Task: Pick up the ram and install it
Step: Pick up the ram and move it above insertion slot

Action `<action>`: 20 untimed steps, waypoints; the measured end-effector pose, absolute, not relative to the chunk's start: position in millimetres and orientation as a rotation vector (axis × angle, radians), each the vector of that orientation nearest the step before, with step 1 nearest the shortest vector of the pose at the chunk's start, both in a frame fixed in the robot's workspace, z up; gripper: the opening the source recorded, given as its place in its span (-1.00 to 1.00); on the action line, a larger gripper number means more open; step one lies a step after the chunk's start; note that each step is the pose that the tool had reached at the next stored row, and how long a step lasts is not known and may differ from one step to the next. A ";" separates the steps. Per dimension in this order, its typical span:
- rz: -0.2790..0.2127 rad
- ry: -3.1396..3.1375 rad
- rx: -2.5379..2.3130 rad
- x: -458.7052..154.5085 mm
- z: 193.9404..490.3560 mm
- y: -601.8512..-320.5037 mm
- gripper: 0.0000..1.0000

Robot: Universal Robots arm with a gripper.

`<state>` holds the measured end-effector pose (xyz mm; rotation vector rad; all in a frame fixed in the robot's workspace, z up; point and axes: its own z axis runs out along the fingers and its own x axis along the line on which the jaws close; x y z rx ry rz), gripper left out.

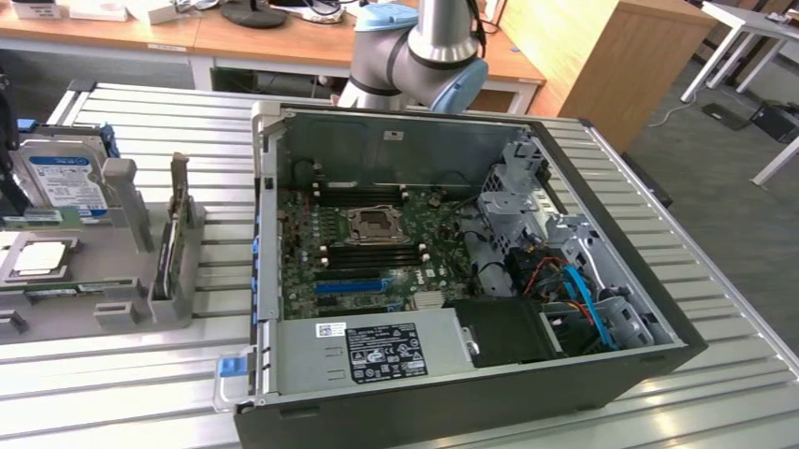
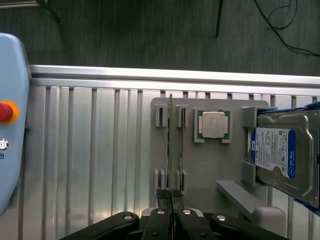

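The ram (image 2: 170,140) is a thin green stick held on edge above the grey holder block (image 2: 210,165). In the exterior view the ram (image 1: 176,215) is in my gripper at the left edge, by the hard drive. A second thin stick (image 2: 181,140) sits in a slot of the holder. My gripper (image 2: 171,196) looks down from well above the holder, its black fingers (image 2: 161,215) pressed together with the ram between them. In the picture the tips line up with the ram's near end. The motherboard (image 1: 362,238) lies inside the open case.
The holder also carries a processor chip (image 2: 212,124) and a blue-labelled hard drive (image 2: 280,155). A light-blue pendant with a red stop button (image 2: 5,111) lies on the ribbed metal table (image 2: 90,160). The case walls (image 1: 265,243), drive cage and cables (image 1: 568,281) surround the motherboard.
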<state>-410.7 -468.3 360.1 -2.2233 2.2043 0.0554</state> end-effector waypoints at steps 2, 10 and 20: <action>0.055 2.204 -2.223 -410.8 362.0 -468.3 -0.76; 0.055 2.204 -2.223 -410.4 369.5 -468.3 -0.76; 0.055 2.204 -2.223 -409.3 378.8 -468.3 -0.76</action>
